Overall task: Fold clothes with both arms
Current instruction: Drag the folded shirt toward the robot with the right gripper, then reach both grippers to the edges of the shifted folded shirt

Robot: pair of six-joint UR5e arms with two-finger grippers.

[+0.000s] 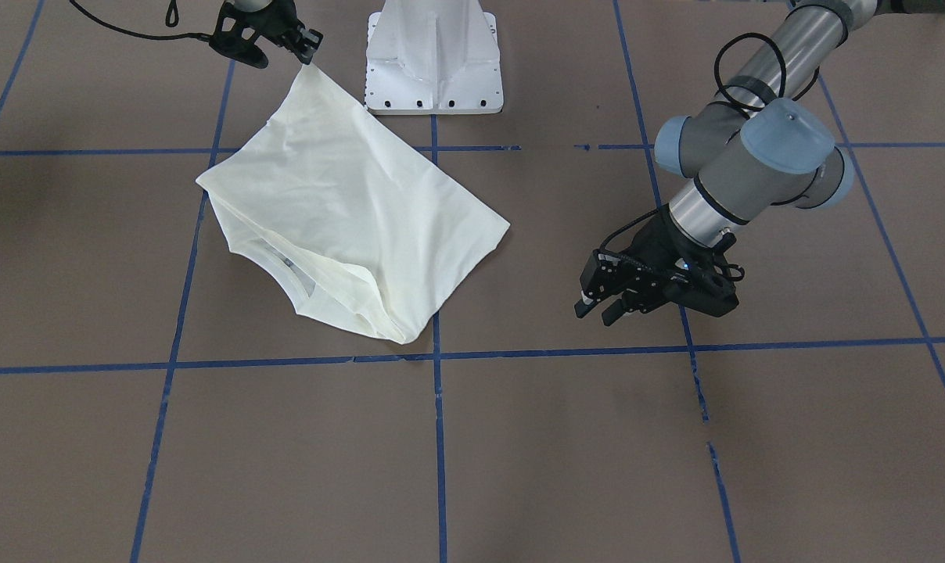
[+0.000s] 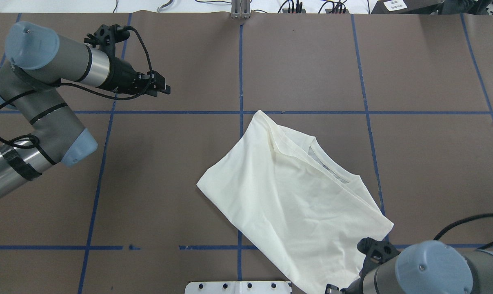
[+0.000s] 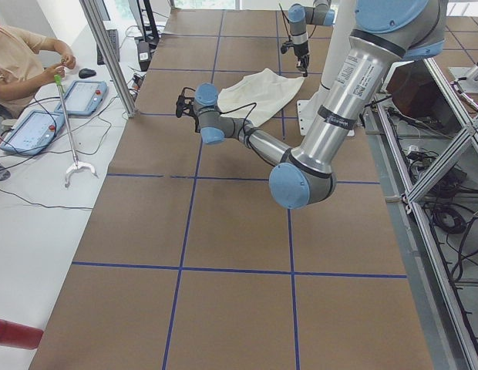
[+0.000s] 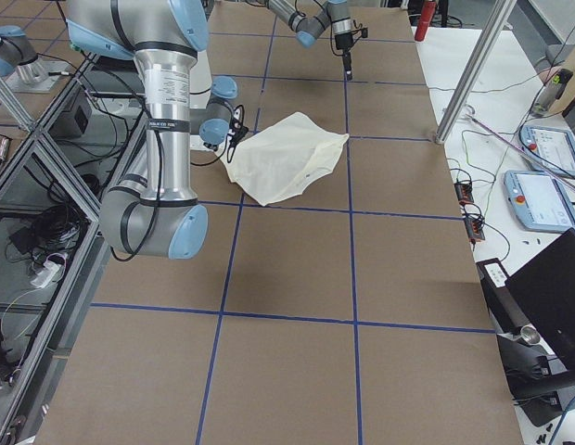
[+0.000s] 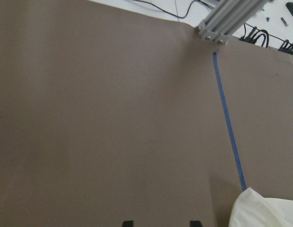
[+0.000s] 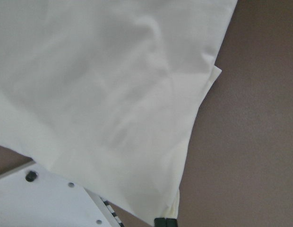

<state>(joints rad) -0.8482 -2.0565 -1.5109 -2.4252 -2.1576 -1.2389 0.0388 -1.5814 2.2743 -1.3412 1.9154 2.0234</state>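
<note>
The cream shirt [image 1: 347,203] lies folded on the brown table, right of centre in the overhead view [image 2: 295,204]. Its ribbed collar [image 1: 285,262] shows at one edge; the print is hidden. My right gripper [image 1: 310,48] is shut on the shirt's corner nearest the robot base and holds it slightly raised. In the right wrist view the cloth [image 6: 104,94] runs down into the closed fingertips [image 6: 160,222]. My left gripper [image 1: 595,311] is open and empty, well clear of the shirt over bare table [image 2: 167,87]. Its wrist view shows both fingertips [image 5: 128,222] apart and a shirt corner [image 5: 264,213].
The white pedestal base [image 1: 433,55] stands just beside the held corner. Blue tape lines [image 1: 439,356] grid the brown table cover. An aluminium post [image 5: 231,16] stands at the far table edge. An operator [image 3: 15,58] with tablets sits beyond that side.
</note>
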